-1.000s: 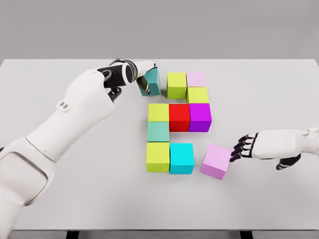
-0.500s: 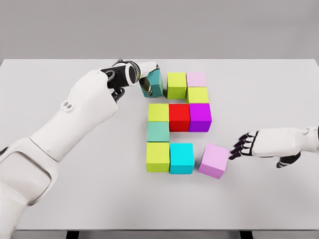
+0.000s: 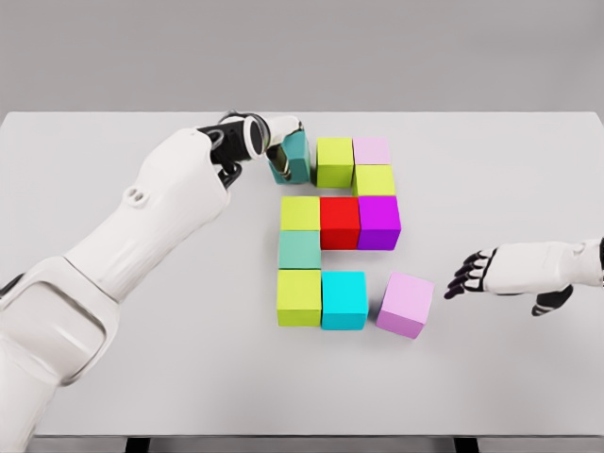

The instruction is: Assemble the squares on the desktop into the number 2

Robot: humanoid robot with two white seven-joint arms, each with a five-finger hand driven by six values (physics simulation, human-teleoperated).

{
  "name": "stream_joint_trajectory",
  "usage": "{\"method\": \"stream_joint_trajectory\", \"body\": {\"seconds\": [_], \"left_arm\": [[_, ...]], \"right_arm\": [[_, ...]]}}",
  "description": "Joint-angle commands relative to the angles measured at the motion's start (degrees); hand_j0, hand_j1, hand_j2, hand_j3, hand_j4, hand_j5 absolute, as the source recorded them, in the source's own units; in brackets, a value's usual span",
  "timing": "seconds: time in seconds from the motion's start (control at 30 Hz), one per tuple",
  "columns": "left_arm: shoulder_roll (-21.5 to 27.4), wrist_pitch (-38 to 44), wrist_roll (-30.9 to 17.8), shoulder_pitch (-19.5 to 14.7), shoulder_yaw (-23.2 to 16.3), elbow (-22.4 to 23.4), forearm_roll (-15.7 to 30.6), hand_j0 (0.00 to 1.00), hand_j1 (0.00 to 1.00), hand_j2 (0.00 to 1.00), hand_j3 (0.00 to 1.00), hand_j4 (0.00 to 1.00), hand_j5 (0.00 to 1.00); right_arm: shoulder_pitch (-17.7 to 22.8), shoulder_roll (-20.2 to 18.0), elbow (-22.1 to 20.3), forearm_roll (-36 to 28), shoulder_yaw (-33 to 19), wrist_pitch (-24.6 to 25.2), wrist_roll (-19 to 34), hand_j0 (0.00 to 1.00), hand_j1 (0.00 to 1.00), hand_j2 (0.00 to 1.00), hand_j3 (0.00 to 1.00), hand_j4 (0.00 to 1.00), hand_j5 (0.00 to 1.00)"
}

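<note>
Grey wall behind, white table point(image 3: 113, 377) with coloured cubes forming most of a 2. Top row: dark teal cube point(image 3: 294, 159), green cube point(image 3: 334, 160), pale pink cube point(image 3: 372, 150) – a yellow-green cube point(image 3: 375, 179) sits just below the pink one. Middle row: yellow-green, red cube point(image 3: 340, 222), purple cube point(image 3: 378, 222). Below: teal, then yellow-green and cyan cube point(image 3: 344, 299). Lilac cube point(image 3: 407, 304) sits tilted, just beside the cyan one, a small gap between. Left hand point(image 3: 274, 151) clamped on the dark teal cube, which is close beside the green cube. Right hand point(image 3: 477, 274) empty, fingers spread – near the lilac cube, not touching.
</note>
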Motion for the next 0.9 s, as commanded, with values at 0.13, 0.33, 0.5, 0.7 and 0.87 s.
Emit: {"method": "stream_joint_trajectory", "body": {"seconds": [0.13,0.33,0.5,0.7,0.87], "left_arm": [[-0.93,-0.15,0.04,-0.09,0.02,0.86,-0.15,0.58,0.58,0.58,0.58,0.58,0.58],[-0.93,-0.15,0.04,-0.09,0.02,0.86,-0.15,0.63,0.63,0.63,0.63,0.63,0.63],[-1.99,-0.15,0.04,-0.7,0.02,3.14,-0.68,0.76,0.76,0.76,0.76,0.76,0.76],[-1.99,-0.15,0.04,-0.7,0.02,3.06,-0.68,0.79,0.79,0.79,0.79,0.79,0.79],[-1.99,-0.15,0.04,-0.7,0.02,3.06,-0.68,0.87,0.87,0.87,0.87,0.87,0.87]], "right_arm": [[-0.26,1.03,0.27,-0.16,0.73,0.12,-0.01,1.0,1.0,1.0,1.0,1.0,1.0],[-1.05,2.09,0.27,-0.24,0.64,0.12,-0.01,1.0,1.0,1.0,1.0,1.0,1.0],[-1.5,2.7,0.27,-0.42,0.47,0.12,-0.01,1.0,1.0,1.0,1.0,1.0,1.0],[-2.29,3.41,0.27,-0.95,0.38,0.12,-0.01,1.0,1.0,1.0,1.0,1.0,1.0],[-2.64,2.62,-0.43,-1.03,0.29,0.12,-0.01,1.0,1.0,1.0,1.0,1.0,1.0]]}}
